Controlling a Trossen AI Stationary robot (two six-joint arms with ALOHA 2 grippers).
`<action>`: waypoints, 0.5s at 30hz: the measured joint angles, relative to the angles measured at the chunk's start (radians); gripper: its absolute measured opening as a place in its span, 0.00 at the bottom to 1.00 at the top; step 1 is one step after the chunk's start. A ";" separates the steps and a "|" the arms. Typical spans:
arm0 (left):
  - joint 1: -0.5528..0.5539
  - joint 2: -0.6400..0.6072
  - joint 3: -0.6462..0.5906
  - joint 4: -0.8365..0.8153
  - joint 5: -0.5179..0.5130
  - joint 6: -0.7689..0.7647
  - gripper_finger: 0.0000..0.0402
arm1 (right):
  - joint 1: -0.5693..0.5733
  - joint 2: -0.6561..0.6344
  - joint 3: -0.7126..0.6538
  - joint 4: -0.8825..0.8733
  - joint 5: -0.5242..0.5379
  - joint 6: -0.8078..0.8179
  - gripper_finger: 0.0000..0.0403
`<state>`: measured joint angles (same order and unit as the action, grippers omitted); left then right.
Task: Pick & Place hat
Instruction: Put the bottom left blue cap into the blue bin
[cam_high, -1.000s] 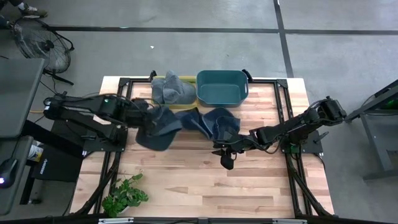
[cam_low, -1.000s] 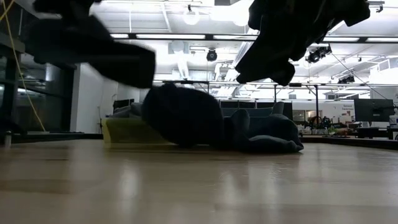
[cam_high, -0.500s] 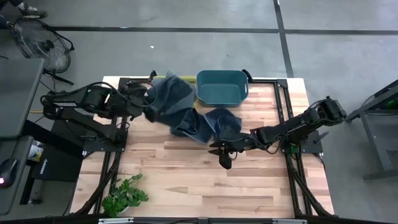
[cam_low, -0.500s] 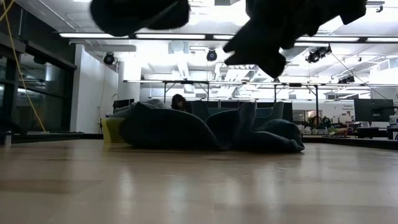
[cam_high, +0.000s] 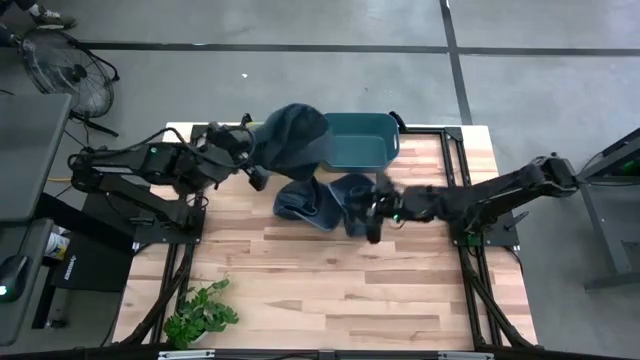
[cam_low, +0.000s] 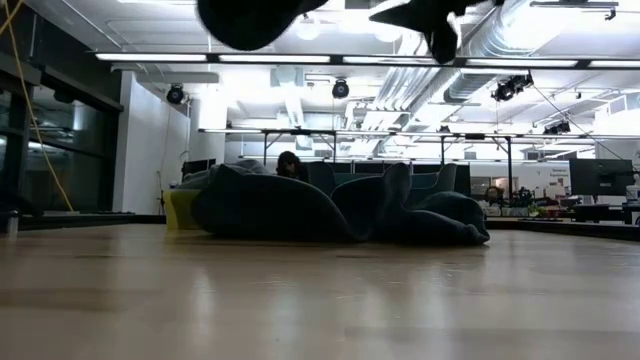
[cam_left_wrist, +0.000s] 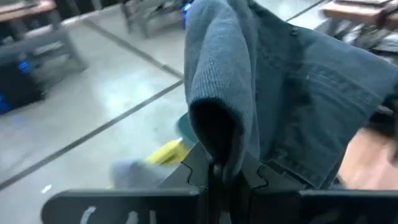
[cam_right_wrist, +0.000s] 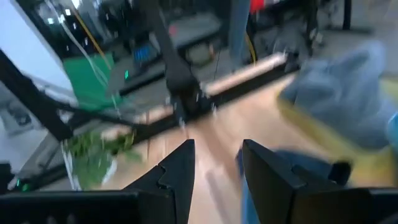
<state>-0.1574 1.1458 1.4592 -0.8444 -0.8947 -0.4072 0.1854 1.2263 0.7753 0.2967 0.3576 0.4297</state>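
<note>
While the left claw (cam_high: 262, 160) stayed out at about eleven o'clock of the table (cam_high: 330, 290), it was clamped on a blue-grey hat (cam_high: 292, 138), which hung lifted off the wood and partly over the left rim of the teal bin (cam_high: 365, 140); in the left wrist view the folded knit sat pinched between the two dark fingers (cam_left_wrist: 196, 171). A second heap of blue hats (cam_high: 325, 198) lay on the table near its centre, just below the bin. At roughly three o'clock from that heap, the right claw (cam_high: 372, 212) hovered right beside it, its fingers (cam_right_wrist: 180, 165) parted with nothing between them.
</note>
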 joint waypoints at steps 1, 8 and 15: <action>0.000 -0.005 -0.031 0.075 0.032 0.045 0.04 | -0.007 -0.029 0.000 -0.006 0.000 -0.024 0.32; 0.032 -0.074 -0.292 0.546 0.259 0.237 0.04 | -0.036 -0.268 0.016 -0.174 0.051 -0.105 0.32; 0.201 -0.092 -0.521 1.051 0.645 0.187 0.04 | -0.036 -0.396 0.115 -0.433 0.083 -0.182 0.33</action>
<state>0.0440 1.0534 0.9381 0.2062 -0.2498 -0.2200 0.1496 0.8308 0.8905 -0.1360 0.4402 0.2476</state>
